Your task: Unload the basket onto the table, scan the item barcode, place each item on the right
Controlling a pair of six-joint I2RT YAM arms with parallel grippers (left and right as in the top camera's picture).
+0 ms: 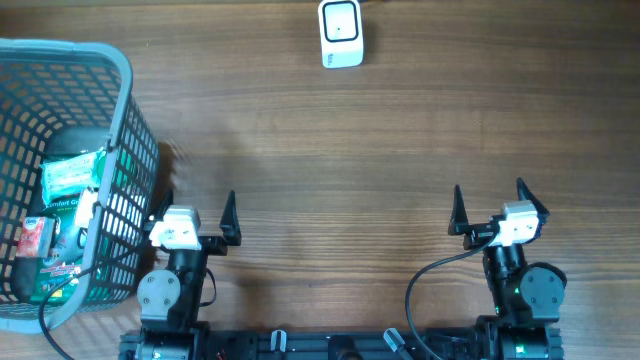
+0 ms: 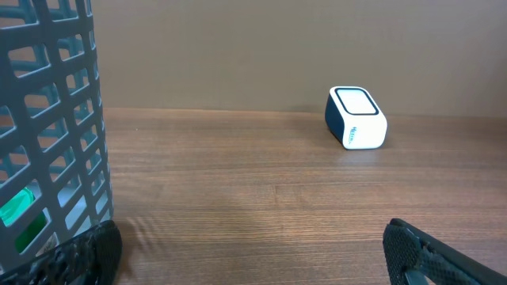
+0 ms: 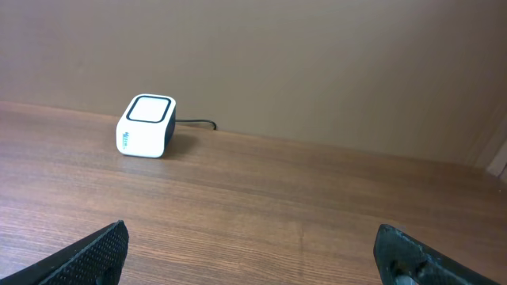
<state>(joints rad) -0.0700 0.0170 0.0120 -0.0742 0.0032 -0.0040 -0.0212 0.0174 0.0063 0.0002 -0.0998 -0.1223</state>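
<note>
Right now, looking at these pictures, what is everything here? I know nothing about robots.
table: one, brown wood, under everything
basket: one, grey-blue plastic lattice, left side of the table
packets: several, mostly green, one red, inside the basket
scanner: one, white with dark sides, far edge, middle
cable: one, black, behind the scanner
left gripper: one, black fingers, open and empty, beside the basket
right gripper: one, black fingers, open and empty, near right
</note>
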